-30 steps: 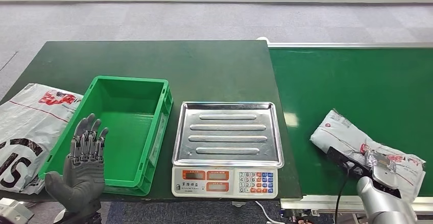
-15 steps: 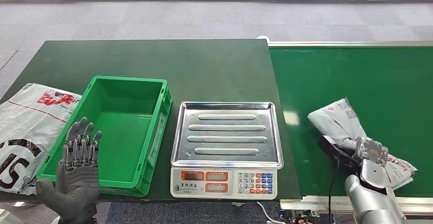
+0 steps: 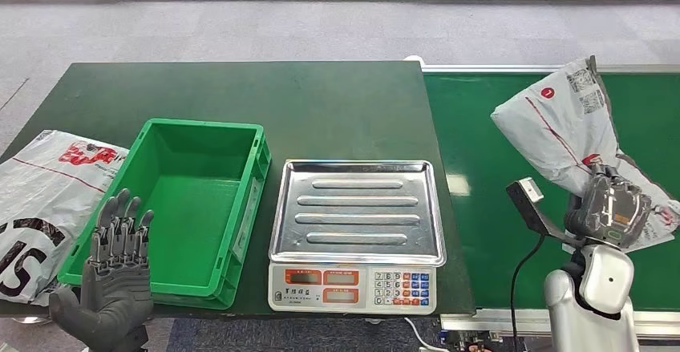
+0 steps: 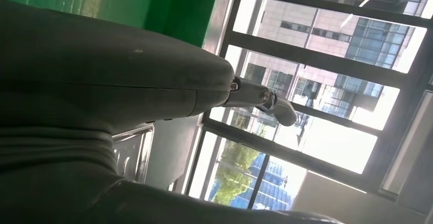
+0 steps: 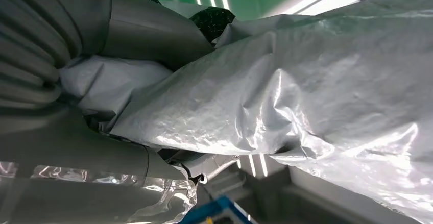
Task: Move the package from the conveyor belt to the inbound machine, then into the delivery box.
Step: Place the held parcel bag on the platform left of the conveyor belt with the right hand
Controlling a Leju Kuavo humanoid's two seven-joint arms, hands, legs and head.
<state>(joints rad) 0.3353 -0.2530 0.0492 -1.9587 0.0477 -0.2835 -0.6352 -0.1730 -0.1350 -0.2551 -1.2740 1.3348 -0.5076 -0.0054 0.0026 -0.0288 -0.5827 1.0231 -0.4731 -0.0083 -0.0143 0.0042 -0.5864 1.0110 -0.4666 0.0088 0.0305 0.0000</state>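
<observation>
- Head view puts our left hand (image 3: 112, 276) nearest, just in front of the green delivery box (image 3: 240, 139), pointing upward, fingers spread and holding nothing.
- Beside that delivery box, on the side toward the belt, stands the inbound machine (image 3: 357, 208), a scale whose steel tray (image 3: 357, 171) carries nothing, so we judge the weighing step not yet done.
- Our right hand (image 3: 613, 212) is past the scale from the delivery box, over the conveyor belt (image 3: 481, 127), clenched around the package (image 3: 561, 127); the right wrist view shows its grey plastic (image 5: 286, 96) bunched in our fingers (image 5: 153, 30).
- The package hangs lifted clear of the belt, well apart from the delivery box.
- We reckon the pickup is done; the carry to the scale, then the drop into the box, remain.
- A second printed bag (image 3: 40, 192) lies against the box's far side from the scale.
</observation>
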